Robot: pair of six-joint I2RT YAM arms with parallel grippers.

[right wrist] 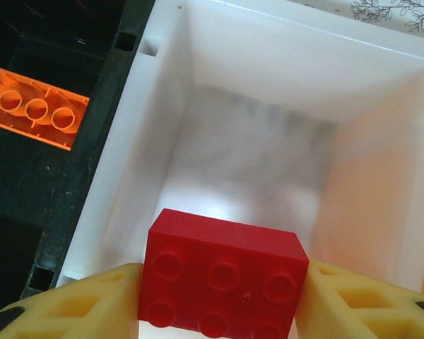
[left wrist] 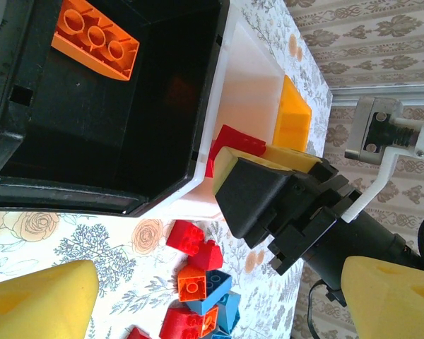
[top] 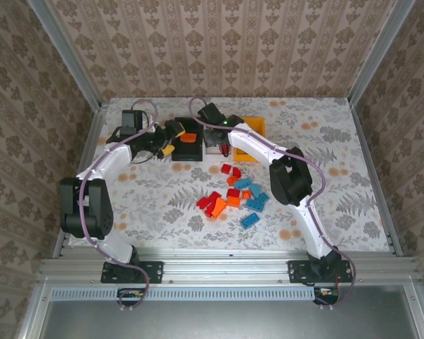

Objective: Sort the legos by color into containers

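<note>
My right gripper (right wrist: 222, 300) is shut on a red lego (right wrist: 222, 279), its yellow pads touching both ends, right above the open white container (right wrist: 268, 63). From above, that gripper (top: 222, 145) hangs over the white container (top: 213, 157) between the black container (top: 187, 152) and the yellow-orange one (top: 254, 127). An orange lego (top: 189, 138) lies in the black container (left wrist: 92, 194). My left gripper (left wrist: 219, 296) is open and holds nothing, just left of the black container. Loose red, orange and blue legos (top: 233, 198) lie mid-table.
The right arm's black wrist (left wrist: 268, 205) reaches across the left wrist view beside the white container (left wrist: 247, 78). Red, orange and blue bricks (left wrist: 198, 275) lie on the flowered cloth below it. Metal frame rails (top: 78, 78) border the table.
</note>
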